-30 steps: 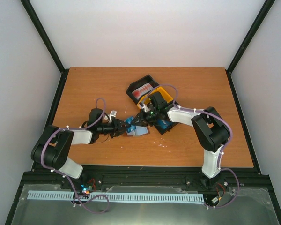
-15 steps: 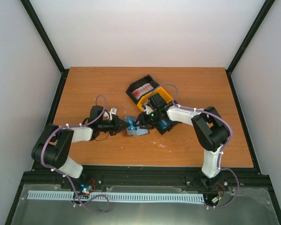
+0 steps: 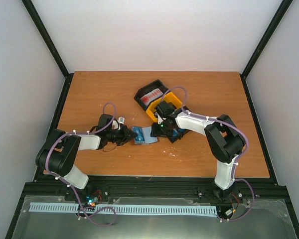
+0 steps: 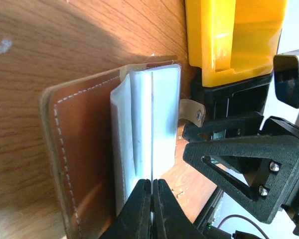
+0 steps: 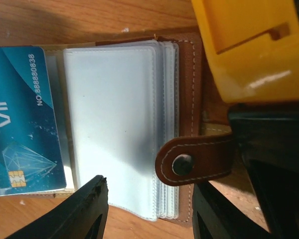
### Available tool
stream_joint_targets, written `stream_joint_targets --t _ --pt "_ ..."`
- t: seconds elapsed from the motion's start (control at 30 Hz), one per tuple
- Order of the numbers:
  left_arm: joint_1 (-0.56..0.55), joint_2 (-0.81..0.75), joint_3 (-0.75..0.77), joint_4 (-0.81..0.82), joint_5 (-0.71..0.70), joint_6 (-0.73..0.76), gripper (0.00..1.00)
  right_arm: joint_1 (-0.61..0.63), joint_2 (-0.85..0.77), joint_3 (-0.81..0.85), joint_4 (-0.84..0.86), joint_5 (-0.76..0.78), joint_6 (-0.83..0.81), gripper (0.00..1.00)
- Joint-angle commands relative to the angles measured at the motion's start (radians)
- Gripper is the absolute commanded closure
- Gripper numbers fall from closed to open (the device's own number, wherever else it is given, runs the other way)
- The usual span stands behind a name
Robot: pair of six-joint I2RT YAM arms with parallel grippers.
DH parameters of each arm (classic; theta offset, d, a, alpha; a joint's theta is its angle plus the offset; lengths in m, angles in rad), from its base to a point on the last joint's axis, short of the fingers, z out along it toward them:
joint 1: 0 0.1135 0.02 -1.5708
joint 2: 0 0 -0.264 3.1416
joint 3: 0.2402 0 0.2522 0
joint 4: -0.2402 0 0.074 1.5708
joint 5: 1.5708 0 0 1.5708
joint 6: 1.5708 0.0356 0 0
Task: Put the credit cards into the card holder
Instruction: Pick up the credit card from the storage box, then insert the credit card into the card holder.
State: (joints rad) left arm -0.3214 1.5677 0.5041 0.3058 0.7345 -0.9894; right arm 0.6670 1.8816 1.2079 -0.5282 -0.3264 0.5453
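Note:
The brown card holder lies open on the table between my two grippers, clear sleeves up. A blue credit card lies flat in its left half. My left gripper is shut on the thin edge of that card, seen edge-on among the sleeves beside the leather cover. My right gripper stands open just above the sleeves and the snap tab, holding nothing. Red-and-white cards sit in a black bin.
A yellow bin stands right behind the holder, close to my right wrist. A second black bin with blue cards sits under my right arm. Bare wood lies left, right and near.
My right gripper has opened and let go above the holder. My left gripper has closed on the blue card's edge. The holder now lies flatter and slightly further left.

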Motion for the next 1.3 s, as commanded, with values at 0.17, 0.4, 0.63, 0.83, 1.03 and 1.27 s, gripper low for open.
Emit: stream_joint_targets --t 0.17,0.4,0.63,0.83,1.03,1.27 --pt "-0.016 0.023 0.005 0.023 -0.052 0.037 0.99 0.052 0.012 0.043 -0.087 0.145 -0.048 0.53" --pt "-0.016 0.055 0.003 0.074 -0.04 0.032 0.99 0.081 0.049 0.04 -0.089 0.159 -0.047 0.54" --pt "-0.016 0.089 -0.01 0.139 -0.008 0.018 0.99 0.091 0.078 0.042 -0.092 0.153 -0.038 0.57" --pt "-0.018 0.092 -0.05 0.222 0.015 -0.011 0.99 0.091 0.086 0.043 -0.097 0.142 -0.013 0.6" --pt "-0.022 0.126 -0.07 0.283 0.025 -0.046 0.99 0.092 0.089 0.036 -0.09 0.121 0.015 0.61" --pt "-0.024 0.163 -0.078 0.329 0.024 -0.086 0.99 0.091 0.097 0.035 -0.081 0.094 0.031 0.62"
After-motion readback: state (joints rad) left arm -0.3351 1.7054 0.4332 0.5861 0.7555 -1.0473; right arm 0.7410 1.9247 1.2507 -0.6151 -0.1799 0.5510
